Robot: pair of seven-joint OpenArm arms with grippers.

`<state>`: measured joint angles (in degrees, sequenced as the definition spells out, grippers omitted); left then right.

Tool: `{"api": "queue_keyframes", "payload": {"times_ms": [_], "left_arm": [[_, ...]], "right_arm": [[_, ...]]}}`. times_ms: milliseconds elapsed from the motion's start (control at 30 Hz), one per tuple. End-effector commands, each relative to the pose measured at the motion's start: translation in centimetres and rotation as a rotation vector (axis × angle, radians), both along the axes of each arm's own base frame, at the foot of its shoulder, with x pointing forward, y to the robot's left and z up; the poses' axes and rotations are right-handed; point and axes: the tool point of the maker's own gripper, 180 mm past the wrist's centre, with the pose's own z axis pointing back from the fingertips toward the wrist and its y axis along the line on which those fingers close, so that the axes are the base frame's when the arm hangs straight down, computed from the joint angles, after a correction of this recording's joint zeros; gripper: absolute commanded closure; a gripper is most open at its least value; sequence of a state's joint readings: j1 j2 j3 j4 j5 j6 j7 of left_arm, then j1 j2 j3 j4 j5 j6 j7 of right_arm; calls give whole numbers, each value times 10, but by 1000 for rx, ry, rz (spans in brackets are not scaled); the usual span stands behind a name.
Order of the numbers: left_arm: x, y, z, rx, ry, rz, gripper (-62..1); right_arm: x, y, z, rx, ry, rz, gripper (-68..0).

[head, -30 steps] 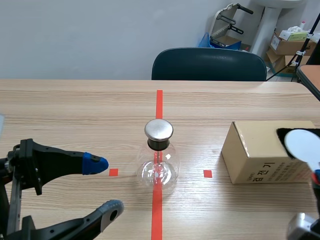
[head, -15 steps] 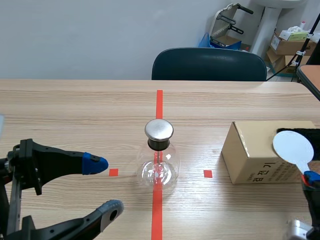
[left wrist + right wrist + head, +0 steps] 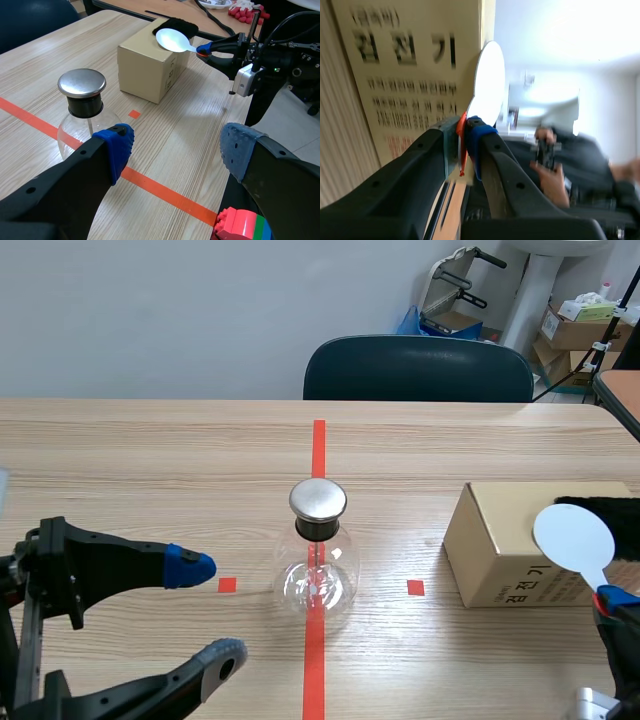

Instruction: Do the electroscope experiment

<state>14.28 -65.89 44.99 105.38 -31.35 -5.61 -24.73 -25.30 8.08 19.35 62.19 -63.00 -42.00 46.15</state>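
Observation:
The electroscope, a round glass flask point(image 3: 318, 575) with a metal cap point(image 3: 318, 499), stands on the red centre line; in the left wrist view the flask point(image 3: 82, 107) is just ahead of my left finger. My left gripper point(image 3: 208, 612) point(image 3: 175, 150) stays open and empty, left of the flask. My right gripper point(image 3: 612, 598) point(image 3: 207, 49) point(image 3: 464, 131) is shut on the orange handle of a white disc paddle point(image 3: 572, 537) point(image 3: 170, 39) point(image 3: 489, 80). The disc hovers at the cardboard box point(image 3: 500, 540) point(image 3: 145, 65) point(image 3: 405, 75), next to a black cloth point(image 3: 612, 512) point(image 3: 176, 24) lying on top.
A dark chair point(image 3: 418, 368) stands behind the table's far edge. Toy bricks point(image 3: 241, 227) sit below my left gripper's right finger. Open tabletop lies between the flask and the box.
My right gripper has carried the white disc leftward and a little lower across the box top. The left arm and the flask have not moved.

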Motion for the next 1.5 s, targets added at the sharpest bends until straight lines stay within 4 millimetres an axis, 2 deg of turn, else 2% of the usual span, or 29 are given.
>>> {"api": "queue_keyframes", "payload": {"times_ms": [0,67,133,200,300,367,433,533,600,667,800,867,933,1033,1100,1133,1267,1333,1400,1467], "left_arm": [[0,-4,10,-35,-13,-5,-392],[0,-4,10,-35,-13,-5,-392],[0,-4,10,-35,-13,-5,-392],[0,-4,10,-35,-13,-5,-392],[0,-4,10,-35,-13,-5,-392],[0,-4,10,-36,-13,-5,-392],[0,-4,10,-36,-13,-5,-392],[0,-4,10,-35,-13,-5,-392],[0,-4,10,-35,-13,-5,-392],[0,-4,10,-35,-13,-5,-392],[0,-5,10,-37,-13,-4,-392],[0,-5,10,-37,-13,-4,-392],[0,-5,10,-37,-13,-4,-392],[0,-5,10,-37,-13,-4,-392],[0,-5,10,-37,-13,-4,-392],[0,-5,10,-37,-13,-4,-392],[0,-5,10,-37,-13,-4,-392],[0,-5,10,-37,-13,-4,-392],[0,-5,10,-37,-13,-4,-392],[0,-5,10,-37,-13,-4,-392]], "right_arm": [[7,-32,16,-42,-72,-146,-8],[6,-58,18,-52,-79,-292,-8],[5,-65,18,-62,-76,-326,-8],[7,-50,16,-62,-70,-242,-8],[4,-7,13,-47,-59,-4,-8],[1,6,13,-41,-56,69,-8],[4,-4,14,-38,-64,9,-8],[6,-46,16,-45,-75,-241,-8],[5,-58,16,-57,-74,-310,-8],[6,-49,15,-59,-69,-255,-8],[3,-2,11,-45,-53,7,-8],[2,2,11,-41,-53,27,-8],[4,-15,12,-41,-59,-68,-8],[3,-52,14,-53,-66,-279,-8],[3,-57,14,-58,-66,-307,-8],[3,-53,13,-61,-63,-280,-8],[1,-5,9,-47,-47,-14,-8],[1,3,11,-45,-50,29,-8],[3,-10,13,-43,-59,-46,-8],[4,-37,15,-48,-69,-208,-8]]}}
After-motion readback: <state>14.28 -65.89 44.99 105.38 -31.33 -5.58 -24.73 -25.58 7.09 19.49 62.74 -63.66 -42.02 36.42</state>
